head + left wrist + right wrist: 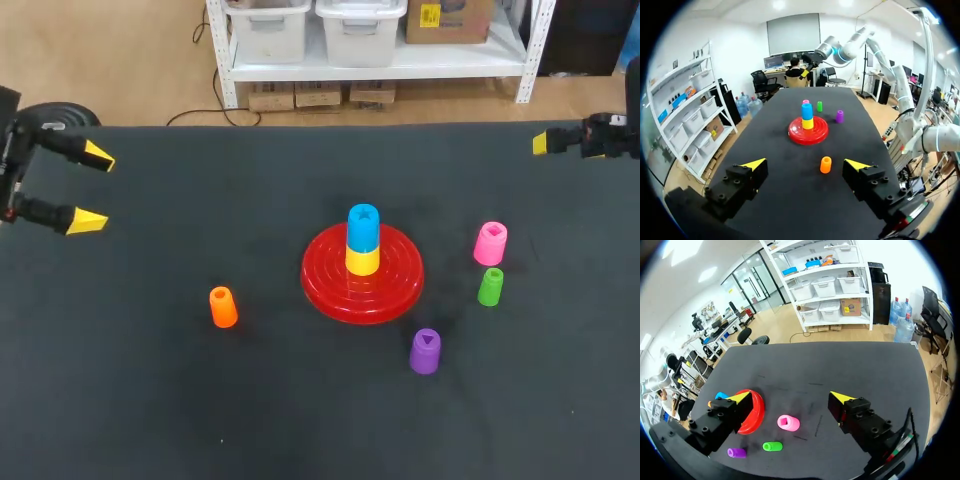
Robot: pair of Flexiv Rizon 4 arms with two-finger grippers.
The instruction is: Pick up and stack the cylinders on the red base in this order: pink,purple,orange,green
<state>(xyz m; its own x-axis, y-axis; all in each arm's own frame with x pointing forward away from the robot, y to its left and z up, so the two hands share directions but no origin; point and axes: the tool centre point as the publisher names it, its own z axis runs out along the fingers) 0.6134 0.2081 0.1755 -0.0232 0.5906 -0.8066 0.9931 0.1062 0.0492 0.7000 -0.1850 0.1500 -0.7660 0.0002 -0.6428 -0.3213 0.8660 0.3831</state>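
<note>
Dark table [150, 420], orange cylinder [825, 164] ahead of gaping empty left pincer [805, 163], pink cylinder [788, 423] ahead of gaping empty right pincer [790, 396].

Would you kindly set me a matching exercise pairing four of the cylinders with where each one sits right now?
Things:
1. orange cylinder
2. blue cylinder
3. green cylinder
4. purple cylinder

Places:
A. right beside the pink cylinder
B. alone, left of the red base
C. on top of the yellow cylinder
D. nearest the robot-side edge of the table

Pairs: 1-B, 2-C, 3-A, 4-D
</note>
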